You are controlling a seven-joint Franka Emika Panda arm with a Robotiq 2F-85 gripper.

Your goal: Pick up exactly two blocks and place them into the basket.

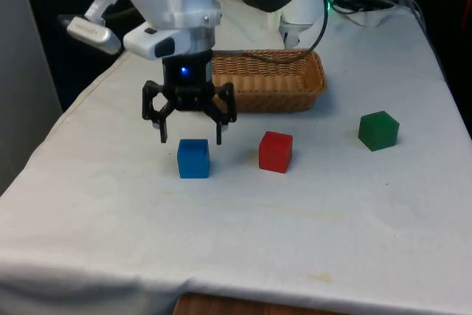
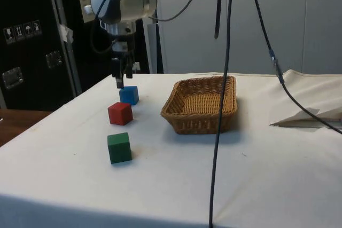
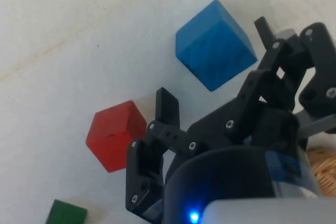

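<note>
1. Claw [image 1: 191, 136]: black, two-fingered, spread wide and holding nothing. It hangs just above the blue block, fingertips a little clear of the block's top and slightly to its far side. The side view places it [image 2: 121, 81] directly over that block too.

2. Blue block [image 1: 193, 158]: rests on the counter [image 1: 243, 234], nearest the front view's left of the three. Ungrasped. In the wrist view it [image 3: 215, 44] lies between the two spread fingers, square to them rather than corner-on.

3. Red block [image 1: 275, 151]: on the counter, near the blue block on the front view's right, apart from it. Untouched.

4. Green block [image 1: 378, 130]: on the counter, well apart from the others, farthest toward the front view's right. Untouched.

5. Basket [image 1: 304, 92]: woven wicker, rectangular, behind the blocks and partly hidden by the claw's mount in the front view. The side view shows its interior [image 2: 203, 100] holding no block.

6. Progress, as judged: nothing delivered; all three blocks sit on the cloth. The step in hand appears to be the approach to the first pick, the blue block.

7. Remaining, as judged: descend and close on the blue block, carry it to the basket, release; repeat with one more block, red being closest. One block must stay out.
</note>
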